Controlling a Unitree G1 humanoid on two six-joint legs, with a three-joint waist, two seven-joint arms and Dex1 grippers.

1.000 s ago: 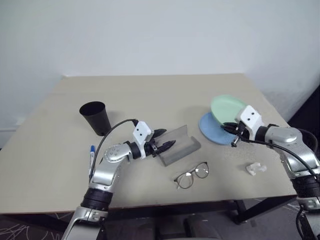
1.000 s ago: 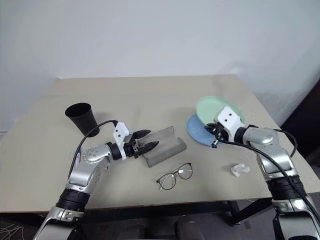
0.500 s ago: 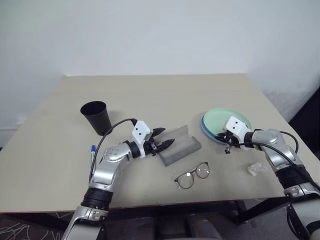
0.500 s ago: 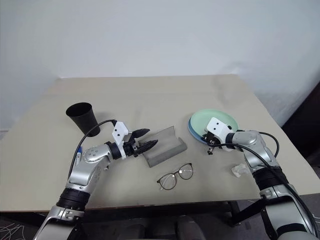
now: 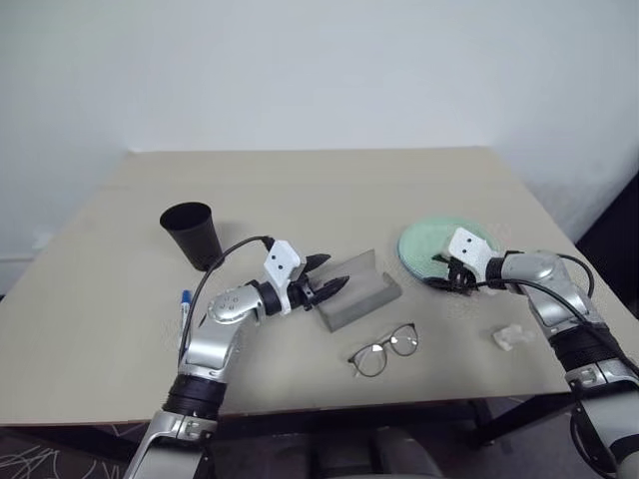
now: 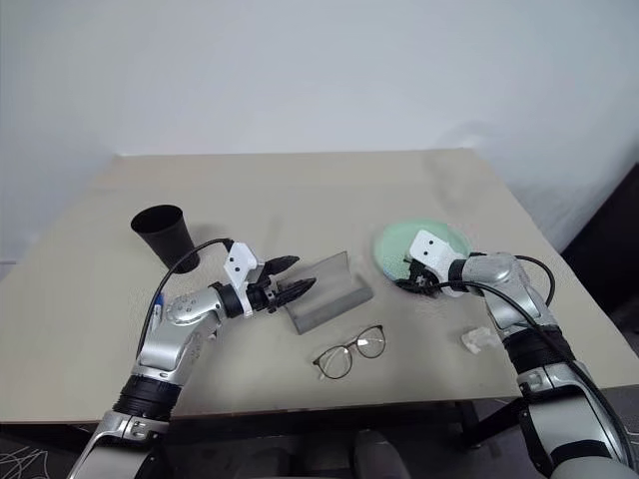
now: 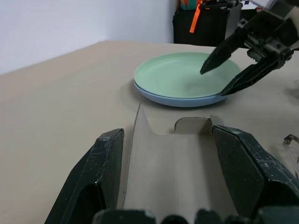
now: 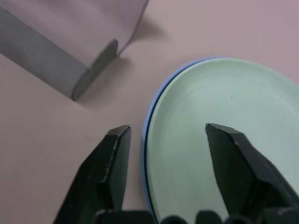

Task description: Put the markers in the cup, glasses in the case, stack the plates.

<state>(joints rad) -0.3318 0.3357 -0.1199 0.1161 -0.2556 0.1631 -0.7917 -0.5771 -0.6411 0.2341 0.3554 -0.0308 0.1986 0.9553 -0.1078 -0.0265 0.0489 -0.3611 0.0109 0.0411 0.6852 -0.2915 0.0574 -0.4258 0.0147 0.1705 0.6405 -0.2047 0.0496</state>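
Green plate atop 1 blue plate, seemingly 1 marker, both end effectors open, empty.

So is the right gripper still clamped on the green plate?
No, the right gripper has opened, its fingers standing apart on either side of the green plate's rim, which now rests on the blue plate.

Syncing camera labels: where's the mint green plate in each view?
Left eye: mint green plate on the table, right of centre.
Right eye: same spot, right of centre.
Left wrist: beyond the case's far end.
Right wrist: close up, beside the case's corner.
Shared landmark: the grey case.
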